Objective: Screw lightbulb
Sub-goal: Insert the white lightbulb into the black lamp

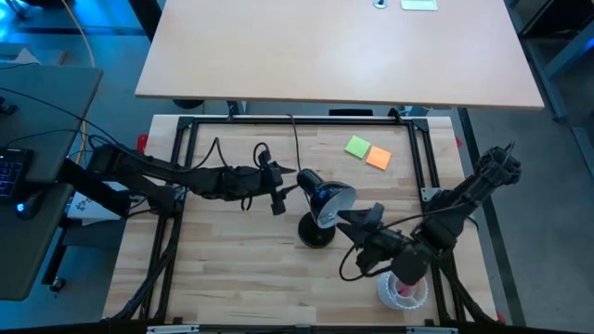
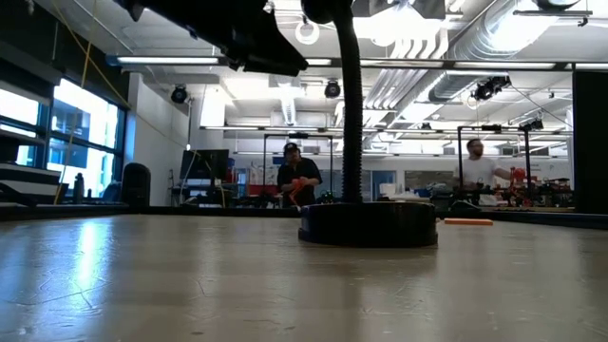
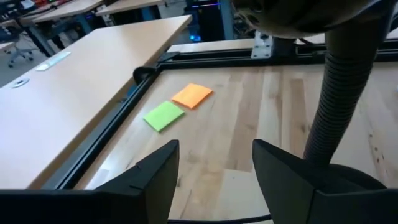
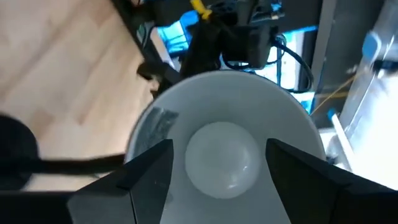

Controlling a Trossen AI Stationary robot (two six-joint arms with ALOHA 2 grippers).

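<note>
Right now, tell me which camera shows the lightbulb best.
The right wrist view: the lightbulb sits large inside the white lamp shade, between the right claw's fingers. The high view gives only a pale spot in the lamp head. The low and left wrist views miss it.

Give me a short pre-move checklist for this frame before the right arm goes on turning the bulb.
1. Lightbulb seated inside lamp shade: ok.
2. Right gripper lined up, fingers either side of the bulb: ok.
3. Right fingers actually gripping the bulb: cannot tell.
4. Left gripper near the lamp neck, jaws open and empty, not bracing it: not ok.
5. Lamp base flat on the table: ok.
6. Clear cup away from the lamp: ok.
</note>
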